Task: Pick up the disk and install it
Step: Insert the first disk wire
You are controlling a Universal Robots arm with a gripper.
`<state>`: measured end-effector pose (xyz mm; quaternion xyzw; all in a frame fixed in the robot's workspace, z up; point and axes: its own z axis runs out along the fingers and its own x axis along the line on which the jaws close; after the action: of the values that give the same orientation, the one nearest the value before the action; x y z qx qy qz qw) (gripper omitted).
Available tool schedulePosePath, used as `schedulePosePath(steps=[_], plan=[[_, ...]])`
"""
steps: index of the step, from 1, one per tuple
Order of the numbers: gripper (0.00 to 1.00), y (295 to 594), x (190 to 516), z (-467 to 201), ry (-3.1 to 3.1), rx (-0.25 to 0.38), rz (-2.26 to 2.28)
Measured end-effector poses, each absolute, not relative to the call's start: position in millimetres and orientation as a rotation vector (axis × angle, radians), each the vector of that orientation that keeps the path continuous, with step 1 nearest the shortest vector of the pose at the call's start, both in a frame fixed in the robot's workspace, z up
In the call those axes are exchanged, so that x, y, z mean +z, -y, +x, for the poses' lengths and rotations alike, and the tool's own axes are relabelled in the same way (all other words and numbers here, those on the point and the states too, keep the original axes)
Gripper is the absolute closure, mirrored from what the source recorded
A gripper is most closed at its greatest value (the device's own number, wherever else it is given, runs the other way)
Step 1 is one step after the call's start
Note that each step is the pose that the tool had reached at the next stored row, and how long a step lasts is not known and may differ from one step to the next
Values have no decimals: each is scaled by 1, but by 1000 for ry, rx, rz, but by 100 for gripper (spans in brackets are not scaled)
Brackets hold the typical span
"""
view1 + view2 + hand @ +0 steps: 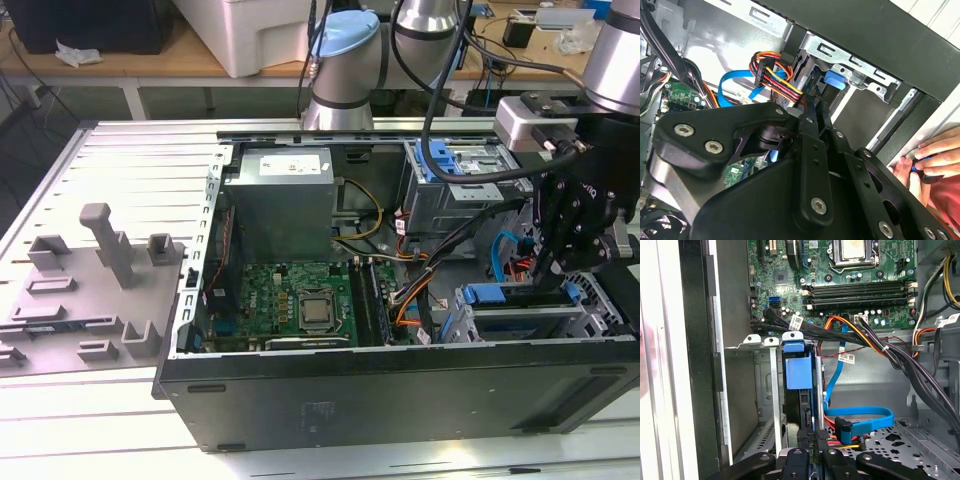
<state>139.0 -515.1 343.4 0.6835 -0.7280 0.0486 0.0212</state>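
The disk (pixel 497 294) sits edge-up in the metal drive cage (pixel 520 325) at the front corner of the open computer case, on the exterior view's right. Its blue carrier strip (pixel 797 371) faces up between the cage's metal rails, and the same blue strip (pixel 834 80) appears past my fingers in the second wrist view. My gripper (pixel 545 270) hangs right over the cage. The black fingers are clamped on the disk's dark top edge. In the second wrist view the gripper (pixel 819 107) is likewise shut on the disk.
Orange, black and blue cables (pixel 860 412) lie right beside the cage. The motherboard (pixel 300 300) and a grey power supply box (pixel 278 205) fill the case's middle. A person's hands hold a small dark object beyond the case. A grey fixture plate (pixel 90 280) lies at the exterior view's left.
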Motion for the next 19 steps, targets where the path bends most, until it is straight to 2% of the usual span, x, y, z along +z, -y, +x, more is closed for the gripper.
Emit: schedulePosePath(steps=[19], plan=[[83,516,343,139,2246,152,2131]])
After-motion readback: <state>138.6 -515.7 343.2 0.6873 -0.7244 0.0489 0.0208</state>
